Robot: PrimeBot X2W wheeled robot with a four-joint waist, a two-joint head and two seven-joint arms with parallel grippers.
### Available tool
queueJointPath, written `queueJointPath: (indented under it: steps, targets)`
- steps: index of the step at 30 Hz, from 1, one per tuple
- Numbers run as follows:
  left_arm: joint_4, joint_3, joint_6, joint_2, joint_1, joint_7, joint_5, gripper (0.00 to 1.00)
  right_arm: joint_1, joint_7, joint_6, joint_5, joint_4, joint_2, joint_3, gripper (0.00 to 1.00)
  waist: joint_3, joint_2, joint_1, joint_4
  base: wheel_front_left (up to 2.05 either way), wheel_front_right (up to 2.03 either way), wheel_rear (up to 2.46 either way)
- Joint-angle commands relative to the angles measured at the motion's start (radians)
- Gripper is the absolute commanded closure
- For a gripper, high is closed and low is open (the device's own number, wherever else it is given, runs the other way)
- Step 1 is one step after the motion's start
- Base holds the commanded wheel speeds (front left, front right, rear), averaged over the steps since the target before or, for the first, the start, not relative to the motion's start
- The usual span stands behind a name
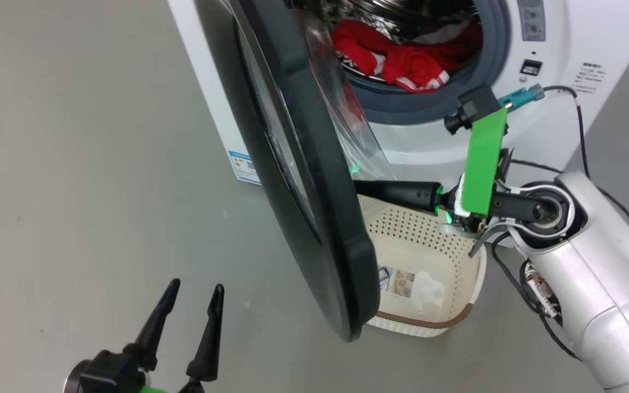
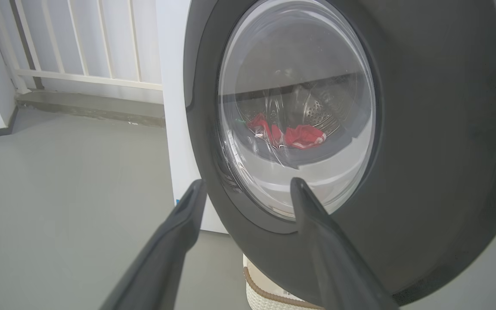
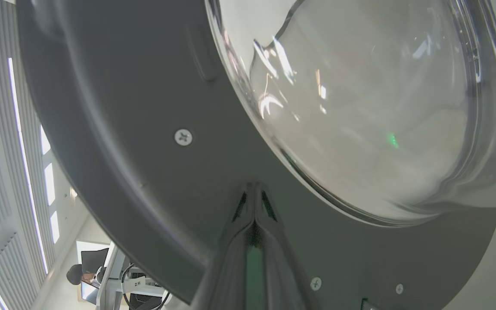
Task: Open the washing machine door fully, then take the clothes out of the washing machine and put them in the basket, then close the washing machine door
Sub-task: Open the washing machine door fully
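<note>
Two hands show from the head camera; the left hand (image 1: 196, 284) hangs low over the grey floor (image 1: 74, 164), its two dark fingers spread wide and gripping nothing, well apart from the washing machine door (image 1: 303, 180); the door stands part-way open, seen nearly edge-on, its black rim crossing in front of the basket (image 1: 429, 240); the basket sits on the floor just before the washing machine (image 1: 565, 54), between the door and the right arm, a paper label (image 1: 399, 281) on its bottom; the clothes (image 1: 402, 60) lie in a red heap inside the drum, at the lip of the grey gasket; the right hand (image 1: 369, 189) reaches across above the basket's far rim, fingers pressed together and pointing at the door's inner side, a green plate (image 1: 484, 164) standing on its wrist.

From the left wrist, the spread fingers frame the lower part of the door's outer face; they hold nothing and stand clear of it; the red clothes show through the round glass, and a corner of the basket shows under the rim; a white railing (image 2: 80, 43) runs along the far wall.

From the right wrist, the fingers are shut tight on each other with nothing between them; their tips sit at the grey inner frame just under the glass bowl (image 3: 360, 107), near a screw (image 3: 183, 137); whether they touch the frame I cannot tell; part of a person (image 3: 75, 273) shows at the lower left.
</note>
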Motion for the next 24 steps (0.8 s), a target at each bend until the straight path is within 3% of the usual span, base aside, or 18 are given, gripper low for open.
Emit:
queueJointPath:
  steps: [1, 24]
  targets:
    - [-0.029, 0.038, -0.006, 0.007, 0.000, -0.012, 0.008, 0.00, 0.012, -0.004, 0.005, -0.001, -0.032, 0.027, 0.012, 1.00, -0.014, -0.0001, 0.0000, 0.022, 0.00, 0.00, 0.00]
    - [-0.041, 0.067, -0.006, -0.003, 0.008, -0.012, 0.003, 0.00, 0.067, -0.039, 0.005, -0.026, -0.053, 0.108, 0.049, 1.00, -0.035, -0.0001, 0.0000, 0.133, 0.00, 0.00, 0.00]
